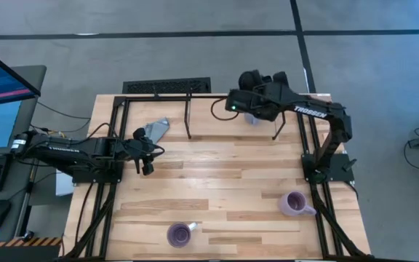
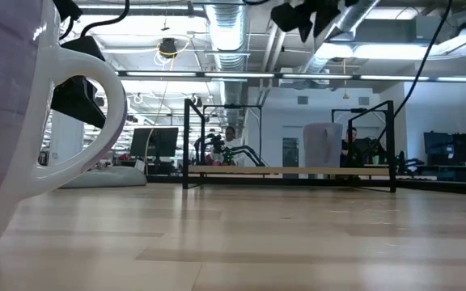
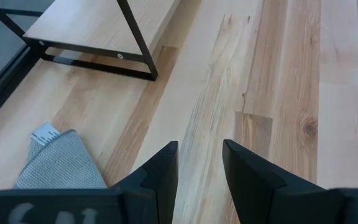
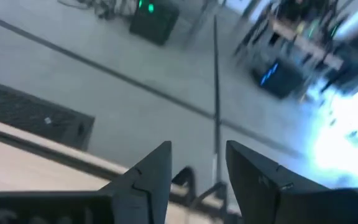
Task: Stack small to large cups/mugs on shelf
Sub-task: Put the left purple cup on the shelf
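Note:
The blue-grey mug point(image 2: 322, 146) stands upright on the board of the black-framed shelf point(image 2: 290, 171) at the table's far side; in the high view it point(image 1: 252, 117) peeks out from under my right arm. My right gripper point(image 1: 231, 100) hangs high above the shelf, open, nothing between its fingers point(image 4: 197, 168). The purple mug point(image 1: 179, 234) sits upright near the front edge, and the pale lilac mug point(image 1: 294, 204) at the near right. My left gripper point(image 1: 146, 161) hovers open at the left, beside a grey wedge point(image 3: 61, 163).
The purple mug fills the low view's left side point(image 2: 23, 121), hiding part of my left arm. The shelf's thin black legs point(image 1: 188, 116) stand on the wood at the back. Black frame rails point(image 1: 108, 182) run along both table sides. Bare wood lies mid-table.

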